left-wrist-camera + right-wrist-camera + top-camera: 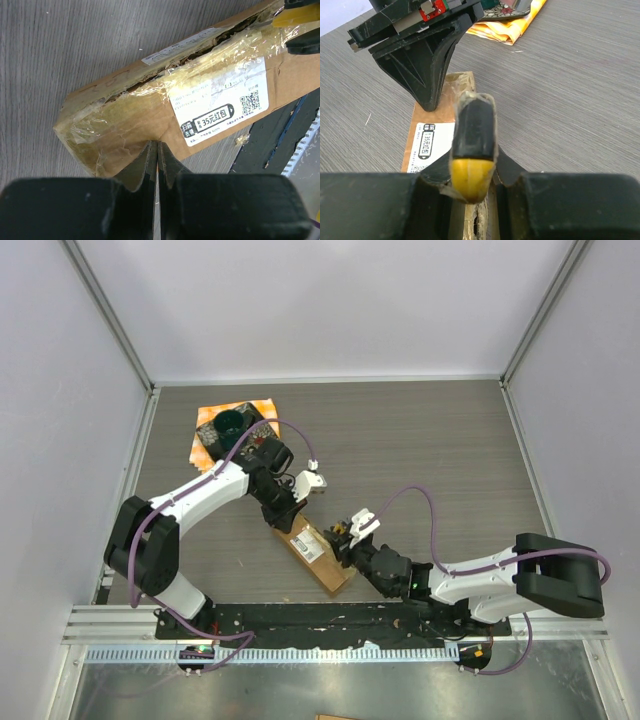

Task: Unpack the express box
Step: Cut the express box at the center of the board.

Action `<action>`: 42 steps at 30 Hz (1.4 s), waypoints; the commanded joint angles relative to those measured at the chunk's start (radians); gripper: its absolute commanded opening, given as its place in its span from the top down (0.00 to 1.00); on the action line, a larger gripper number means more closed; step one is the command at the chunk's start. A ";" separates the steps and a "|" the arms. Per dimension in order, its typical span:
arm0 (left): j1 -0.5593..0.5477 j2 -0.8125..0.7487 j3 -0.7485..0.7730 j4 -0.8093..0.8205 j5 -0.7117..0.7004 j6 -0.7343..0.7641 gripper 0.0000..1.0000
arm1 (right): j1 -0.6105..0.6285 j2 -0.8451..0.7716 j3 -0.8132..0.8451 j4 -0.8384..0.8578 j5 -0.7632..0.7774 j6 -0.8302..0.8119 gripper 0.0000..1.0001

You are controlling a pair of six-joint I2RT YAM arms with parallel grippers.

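Top external view: the oblong brown cardboard express box (pixel 318 558) lies slantwise on the grey wood-grain counter (pixel 430 460), close to the near edge and between the two arms. The left hand (pixel 283 518) stands on the box's far end. In the left wrist view its fingers (pixel 172 165) are pressed almost together with only a thin slit between them, the tips touching the cardboard at the box's edge; I cannot tell whether anything is pinched there. The white printed shipping label (pixel 220 107) sits under shiny clear tape (pixel 150 102), which is ragged along one long seam where a dark gap shows. The right hand (pixel 340 538) is at the box's other side, clamped on a black tool with a yellow end (pixel 472 150). A dark dish (pixel 230 422) on an orange cloth (pixel 262 408) sits well apart, at the counter's far left.
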 commanded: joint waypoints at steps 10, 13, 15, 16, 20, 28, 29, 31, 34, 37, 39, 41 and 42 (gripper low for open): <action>-0.006 0.078 -0.067 -0.042 -0.116 0.001 0.94 | 0.009 -0.109 -0.027 -0.180 0.002 0.093 0.99; -0.006 0.083 -0.065 -0.039 -0.124 -0.002 0.95 | 0.024 -0.129 -0.031 -0.216 0.020 0.117 0.99; -0.006 0.086 -0.064 -0.037 -0.124 -0.004 0.95 | 0.030 -0.130 -0.036 -0.225 0.032 0.130 0.99; -0.006 0.089 -0.061 -0.039 -0.124 -0.004 0.95 | 0.035 -0.130 -0.037 -0.230 0.034 0.140 0.99; -0.005 0.086 -0.061 -0.037 -0.132 -0.004 0.95 | 0.055 -0.112 -0.043 -0.234 0.046 0.159 0.99; -0.004 0.091 -0.073 -0.020 -0.146 -0.005 0.97 | 0.130 -0.162 -0.057 -0.340 0.123 0.226 0.99; -0.005 0.095 -0.073 -0.019 -0.152 -0.004 0.96 | 0.136 -0.184 -0.057 -0.355 0.131 0.232 0.99; -0.006 0.098 -0.079 -0.016 -0.161 -0.002 0.97 | 0.151 -0.198 -0.053 -0.400 0.146 0.248 0.99; -0.006 0.101 -0.087 -0.013 -0.166 -0.001 0.97 | 0.170 -0.233 -0.050 -0.449 0.178 0.266 0.99; -0.004 0.101 -0.093 -0.006 -0.181 0.004 0.97 | 0.185 -0.262 -0.047 -0.497 0.195 0.292 0.99; -0.004 0.104 -0.096 -0.005 -0.184 0.006 0.97 | 0.197 -0.277 -0.045 -0.532 0.206 0.305 0.99; -0.004 0.111 -0.097 -0.002 -0.193 0.006 0.97 | 0.222 -0.284 -0.036 -0.559 0.216 0.329 0.99; -0.004 0.112 -0.099 0.001 -0.192 0.006 0.97 | 0.231 -0.287 -0.033 -0.585 0.230 0.337 0.99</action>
